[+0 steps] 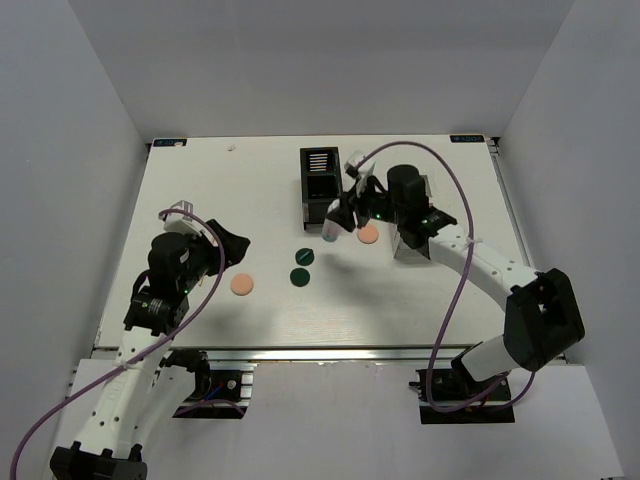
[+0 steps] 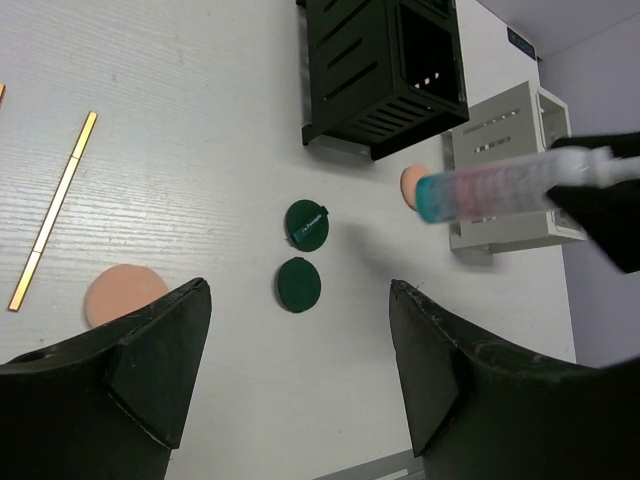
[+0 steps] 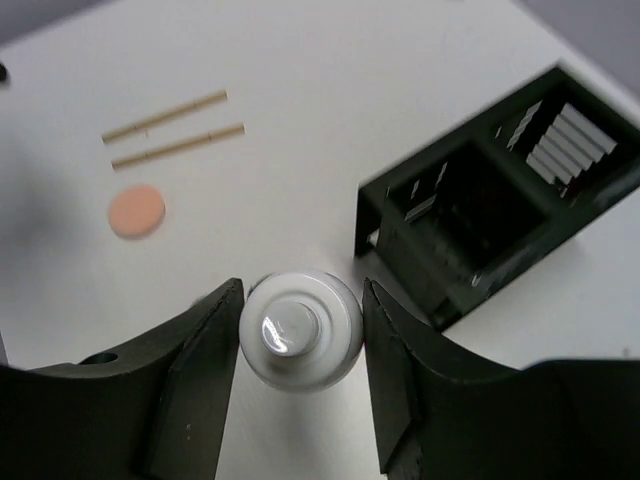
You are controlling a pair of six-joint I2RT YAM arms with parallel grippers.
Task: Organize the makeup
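Right wrist: bottle (image 3: 300, 331) near black organizer (image 3: 398, 238)

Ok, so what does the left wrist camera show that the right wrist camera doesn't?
Only the left wrist view shows the two dark green discs, the white organizer box and a second peach puff near it. Only the right wrist view shows both tan sticks in full, side by side, and the white end of the small bottle. Both show the black organizer box, that bottle clamped in the right gripper, the peach puff by the sticks, and one tan stick.
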